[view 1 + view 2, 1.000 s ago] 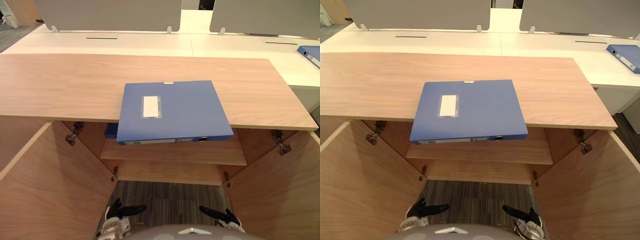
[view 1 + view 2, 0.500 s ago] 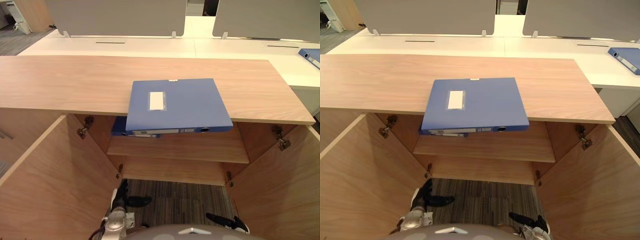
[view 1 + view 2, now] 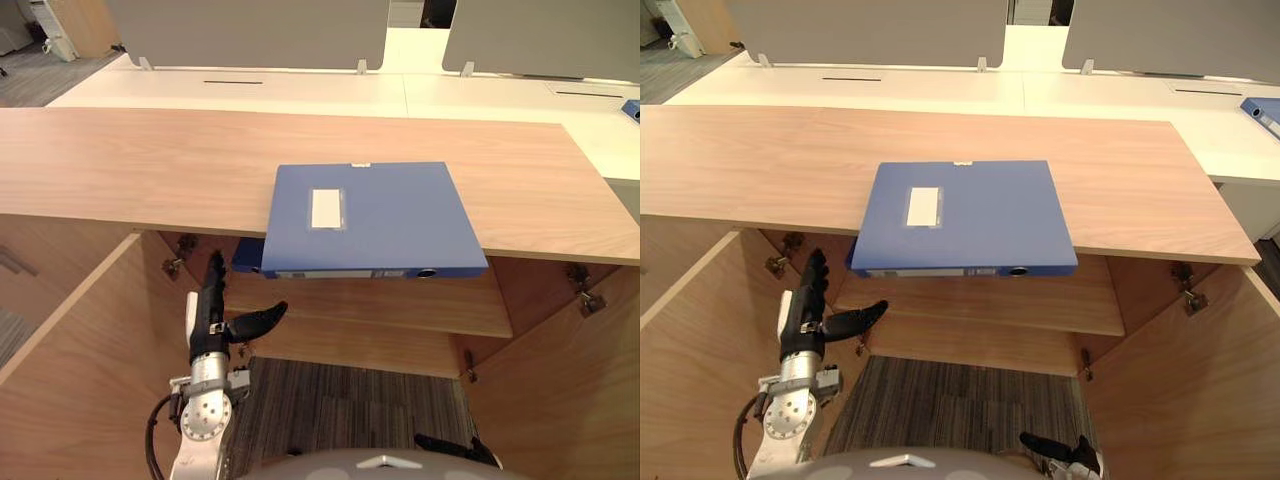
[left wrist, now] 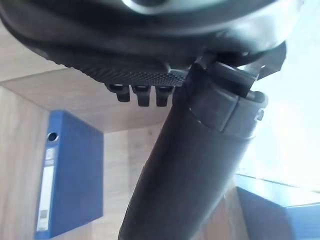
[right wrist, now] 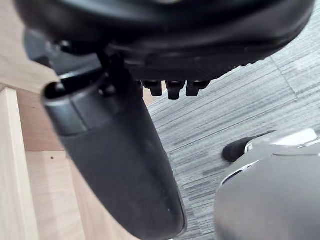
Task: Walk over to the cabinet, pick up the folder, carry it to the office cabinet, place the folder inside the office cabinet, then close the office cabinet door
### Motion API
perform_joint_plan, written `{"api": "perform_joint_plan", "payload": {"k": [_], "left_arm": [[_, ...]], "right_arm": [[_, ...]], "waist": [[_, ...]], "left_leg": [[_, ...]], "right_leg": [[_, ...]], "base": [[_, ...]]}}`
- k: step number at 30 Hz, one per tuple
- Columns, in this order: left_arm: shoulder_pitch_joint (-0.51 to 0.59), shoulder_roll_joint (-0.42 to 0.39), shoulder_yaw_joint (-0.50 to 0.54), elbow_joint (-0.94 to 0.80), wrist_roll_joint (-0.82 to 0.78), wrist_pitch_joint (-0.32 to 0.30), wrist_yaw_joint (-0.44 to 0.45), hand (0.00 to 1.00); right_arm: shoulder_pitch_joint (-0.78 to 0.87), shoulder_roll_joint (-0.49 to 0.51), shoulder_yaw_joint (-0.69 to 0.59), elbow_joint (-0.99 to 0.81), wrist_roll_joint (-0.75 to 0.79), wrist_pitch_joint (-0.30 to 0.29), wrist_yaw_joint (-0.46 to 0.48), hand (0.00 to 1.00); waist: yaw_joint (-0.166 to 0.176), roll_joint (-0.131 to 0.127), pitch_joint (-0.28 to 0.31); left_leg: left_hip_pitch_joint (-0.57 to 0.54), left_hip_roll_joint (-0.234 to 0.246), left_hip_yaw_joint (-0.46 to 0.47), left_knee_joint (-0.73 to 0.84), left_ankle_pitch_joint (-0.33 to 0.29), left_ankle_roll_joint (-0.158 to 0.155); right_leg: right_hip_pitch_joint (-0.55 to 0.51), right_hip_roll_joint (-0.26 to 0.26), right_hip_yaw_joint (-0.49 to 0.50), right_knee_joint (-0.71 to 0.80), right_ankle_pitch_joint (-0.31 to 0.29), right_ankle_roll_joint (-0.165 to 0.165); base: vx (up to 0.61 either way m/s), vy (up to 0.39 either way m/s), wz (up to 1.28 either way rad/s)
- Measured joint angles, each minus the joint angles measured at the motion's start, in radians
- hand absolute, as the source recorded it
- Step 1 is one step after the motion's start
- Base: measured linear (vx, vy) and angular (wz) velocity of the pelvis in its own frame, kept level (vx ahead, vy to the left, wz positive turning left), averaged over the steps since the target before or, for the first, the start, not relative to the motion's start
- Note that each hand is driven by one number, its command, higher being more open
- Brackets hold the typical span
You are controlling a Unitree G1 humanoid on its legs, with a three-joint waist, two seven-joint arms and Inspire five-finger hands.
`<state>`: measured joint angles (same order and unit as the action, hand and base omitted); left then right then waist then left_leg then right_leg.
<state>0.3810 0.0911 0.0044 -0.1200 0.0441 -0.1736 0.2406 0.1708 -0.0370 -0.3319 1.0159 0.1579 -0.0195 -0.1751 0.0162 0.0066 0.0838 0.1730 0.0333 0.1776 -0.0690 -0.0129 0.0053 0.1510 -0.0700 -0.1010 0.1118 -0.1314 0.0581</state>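
A blue folder [image 3: 375, 215] with a white label lies flat on the wooden cabinet top [image 3: 130, 160], its spine overhanging the front edge. A second blue folder [image 3: 247, 258] sits on the shelf [image 3: 400, 305] inside, just under the top. My left hand [image 3: 210, 315] is open and raised before the cabinet opening, left of and below the top folder, fingers straight up and thumb out, touching nothing. In the left wrist view a blue folder spine [image 4: 70, 175] shows past the thumb [image 4: 195, 165]. My right hand [image 3: 1052, 447] hangs low over the carpet, open and holding nothing.
Both cabinet doors stand open, the left door [image 3: 80, 360] and the right door [image 3: 570, 400], flanking me. Striped grey carpet [image 3: 340, 410] lies between them. White desks [image 3: 300, 90] with grey partition panels [image 3: 250, 30] stand behind. Another blue folder [image 3: 1265, 112] lies on the far right desk.
My left hand has risen from near the floor to the height of the shelf. The right hand stays low. The camera has shifted a little; the folders have not moved.
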Motion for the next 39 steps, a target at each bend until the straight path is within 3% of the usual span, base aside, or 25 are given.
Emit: {"api": "perform_joint_plan", "payload": {"k": [11, 23, 27, 39], "left_arm": [[0.001, 0.051, 0.018, -0.056, 0.166, -0.007, 0.091, 1.00], [-0.001, 0.134, 0.008, -0.163, 0.201, -0.036, 0.074, 1.00], [-0.014, 0.151, -0.021, -0.241, 0.200, -0.044, 0.054, 1.00], [-0.053, 0.199, -0.074, -0.332, 0.181, -0.090, 0.008, 1.00]], "right_arm": [[0.002, -0.023, 0.039, 0.020, -0.007, -0.007, 0.001, 1.00], [0.000, -0.040, 0.042, 0.065, -0.022, -0.003, 0.006, 1.00], [-0.003, -0.041, 0.043, 0.089, -0.040, -0.003, 0.015, 1.00], [0.002, -0.048, 0.048, 0.099, -0.042, -0.002, 0.023, 1.00]], "waist": [[0.002, 0.010, -0.013], [-0.009, 0.008, -0.027], [-0.018, -0.002, -0.032], [-0.026, 0.005, -0.050]], "left_leg": [[-0.001, -0.007, -0.003, 0.024, -0.011, -0.001], [-0.001, -0.017, -0.023, 0.003, 0.012, -0.002], [-0.001, -0.016, -0.022, 0.033, -0.009, 0.006], [-0.011, -0.004, 0.001, 0.100, -0.048, -0.001]], "right_leg": [[0.006, -0.011, 0.018, -0.008, -0.003, -0.004], [0.010, -0.011, 0.012, -0.024, -0.001, -0.003], [0.026, -0.010, 0.035, -0.030, 0.002, -0.005], [0.035, -0.003, 0.078, -0.029, 0.002, -0.006]], "base": [[-0.05, -0.012, -0.01], [-0.03, -0.012, 0.04], [0.01, -0.009, -0.03], [-0.01, -0.012, -0.06]]}}
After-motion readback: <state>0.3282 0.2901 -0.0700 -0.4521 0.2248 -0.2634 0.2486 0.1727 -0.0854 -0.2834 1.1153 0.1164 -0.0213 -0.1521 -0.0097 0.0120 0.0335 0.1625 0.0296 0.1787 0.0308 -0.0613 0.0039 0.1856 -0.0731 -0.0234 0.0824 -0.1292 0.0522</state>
